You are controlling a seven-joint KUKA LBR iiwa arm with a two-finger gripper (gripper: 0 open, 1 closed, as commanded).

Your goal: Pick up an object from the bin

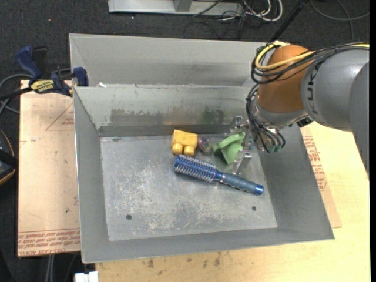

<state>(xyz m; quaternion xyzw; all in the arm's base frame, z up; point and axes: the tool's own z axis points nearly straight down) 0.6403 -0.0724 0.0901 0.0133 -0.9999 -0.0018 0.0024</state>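
My end effector (242,153) sits at one green crumpled piece (230,146) near the far right of the bin (170,216). I cannot tell whether it is spread or pinching. Just beside lie one blue hairbrush (216,175), one yellow block (184,141) and one small purplish item (204,144).

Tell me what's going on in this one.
A robot arm reaches into the grey bin from the right. Its pincer is down near the back right of the floor, right beside a green thing. A blue hairbrush lies just in front of it, a yellow block further left. Nothing is clearly lifted yet.
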